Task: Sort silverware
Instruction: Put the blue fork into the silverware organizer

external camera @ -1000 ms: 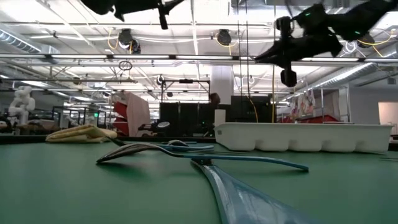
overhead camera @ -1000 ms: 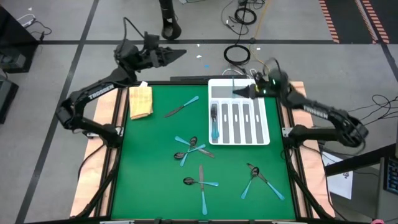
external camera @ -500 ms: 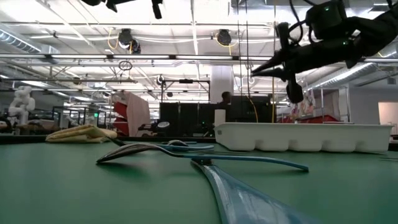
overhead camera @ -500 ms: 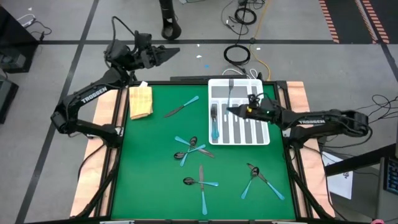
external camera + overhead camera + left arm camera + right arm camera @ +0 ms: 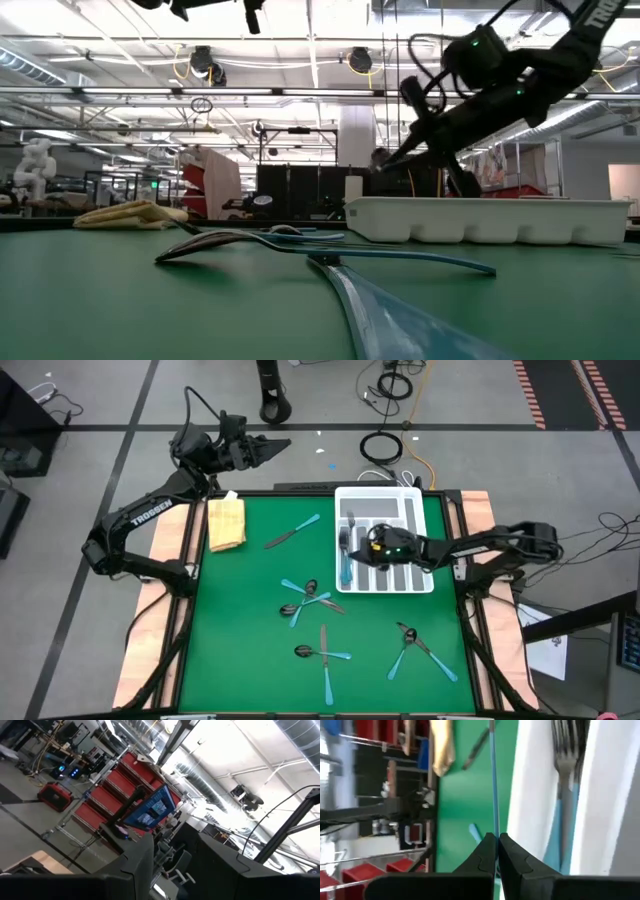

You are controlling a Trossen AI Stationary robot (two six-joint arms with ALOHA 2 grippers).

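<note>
Where lit: green mat (image 5: 250,660), warehouse bkgd.

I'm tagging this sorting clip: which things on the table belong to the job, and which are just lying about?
Job:
- light-blue-handled knives and spoons loose on the green mat
- light-blue-handled forks in the tray
- thin light-blue-handled piece held by the right gripper
- white compartmented tray

Lying about:
- folded yellow cloth

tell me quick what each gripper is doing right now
left gripper: open, holding nothing, raised beyond the table's far edge.
right gripper: shut on a blue-handled utensil, over the white tray.
</note>
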